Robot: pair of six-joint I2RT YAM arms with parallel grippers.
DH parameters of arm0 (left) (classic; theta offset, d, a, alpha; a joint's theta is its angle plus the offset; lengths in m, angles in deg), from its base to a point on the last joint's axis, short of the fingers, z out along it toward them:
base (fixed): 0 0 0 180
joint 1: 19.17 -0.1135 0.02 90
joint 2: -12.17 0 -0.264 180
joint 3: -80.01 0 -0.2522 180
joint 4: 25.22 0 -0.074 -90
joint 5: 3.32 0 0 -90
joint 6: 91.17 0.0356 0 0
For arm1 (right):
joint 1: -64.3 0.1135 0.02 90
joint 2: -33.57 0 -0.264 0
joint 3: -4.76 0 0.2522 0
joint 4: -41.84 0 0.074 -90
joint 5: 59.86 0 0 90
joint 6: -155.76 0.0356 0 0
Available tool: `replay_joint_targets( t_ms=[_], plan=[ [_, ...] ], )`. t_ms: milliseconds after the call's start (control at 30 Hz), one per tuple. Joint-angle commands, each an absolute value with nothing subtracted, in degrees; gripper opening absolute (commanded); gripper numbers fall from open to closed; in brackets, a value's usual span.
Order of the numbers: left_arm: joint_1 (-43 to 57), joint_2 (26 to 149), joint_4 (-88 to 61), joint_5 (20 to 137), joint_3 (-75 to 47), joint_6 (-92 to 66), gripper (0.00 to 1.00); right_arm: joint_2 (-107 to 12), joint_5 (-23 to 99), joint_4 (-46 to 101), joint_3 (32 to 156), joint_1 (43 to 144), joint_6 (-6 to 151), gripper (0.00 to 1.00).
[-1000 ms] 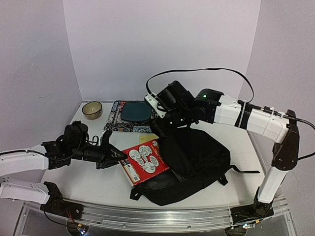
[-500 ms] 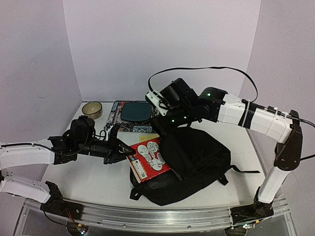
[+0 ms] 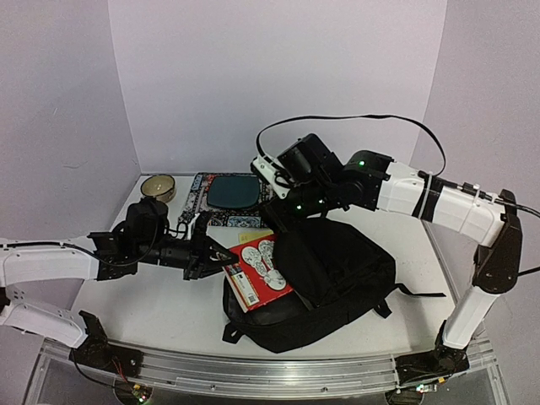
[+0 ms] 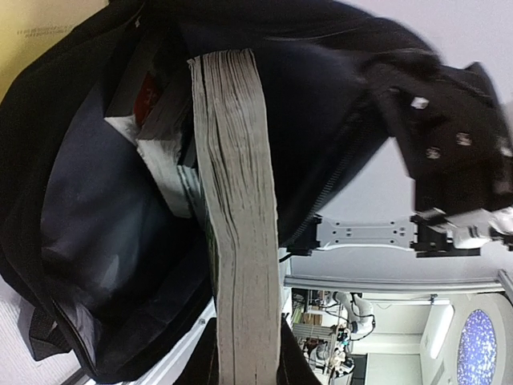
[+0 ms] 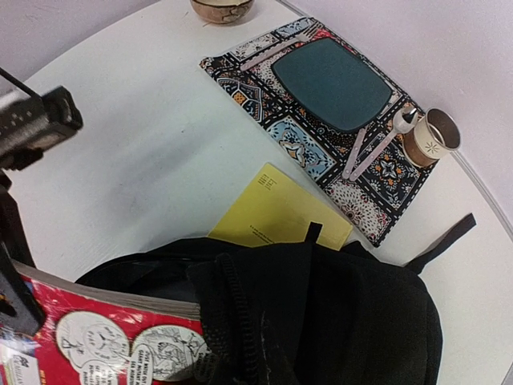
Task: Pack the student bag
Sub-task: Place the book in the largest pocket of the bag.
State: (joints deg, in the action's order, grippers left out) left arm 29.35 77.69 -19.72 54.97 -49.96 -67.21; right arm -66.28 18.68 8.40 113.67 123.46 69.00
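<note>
Two robot arms work over a white surface (image 3: 143,308). Compared with a second ago, the left arm has reached further to the right and carried a red-covered book (image 3: 260,274) with it. The book already lay tilted at the opening then. Now its far end sits under the raised flap of the student bag (image 3: 337,270). The right arm has barely shifted.

The left gripper (image 3: 218,256) is narrowly closed on the book's near edge. In the left wrist view the grey page edges run straight into the bag's open mouth, where dark lining, white papers and a bit of red show. The right gripper (image 3: 281,221) is clamped tight on the bag's upper zippered edge, holding it lifted.

The book cover carries round white cartoon panels with lettering too small to read. A yellow sheet (image 5: 280,212) lying partly under the bag's back edge has a few lines of fine print, also unreadable.

The student bag is large, soft and black, with zippers and loose straps trailing to the right. It lies at the centre right of the surface, near the front edge, its opening facing left.

Behind it lies a patterned mat (image 3: 196,205) bearing a dark teal pad (image 3: 232,192), a spoon (image 5: 385,132) and a small cup (image 5: 431,136). A shallow bowl (image 3: 158,187) stands just left of the mat.
</note>
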Motion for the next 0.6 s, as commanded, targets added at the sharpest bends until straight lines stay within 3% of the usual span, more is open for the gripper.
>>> replay_joint_targets(
  t_ms=[0, 167, 567],
  plan=[
    [30.76, 83.09, -29.47, 55.23, -44.94, -65.91, 0.0, -62.37, 20.67, 13.05, 113.72, 123.51, 70.14, 0.0],
    [32.39, 90.08, -37.12, 55.42, -42.08, -66.75, 0.0, -62.11, 22.14, 13.62, 113.3, 123.53, 71.0, 0.0],
    [37.77, 111.7, -39.85, 61.06, -26.54, -64.67, 0.0, -60.88, 22.88, 15.16, 111.43, 123.55, 71.69, 0.0]
  ],
)
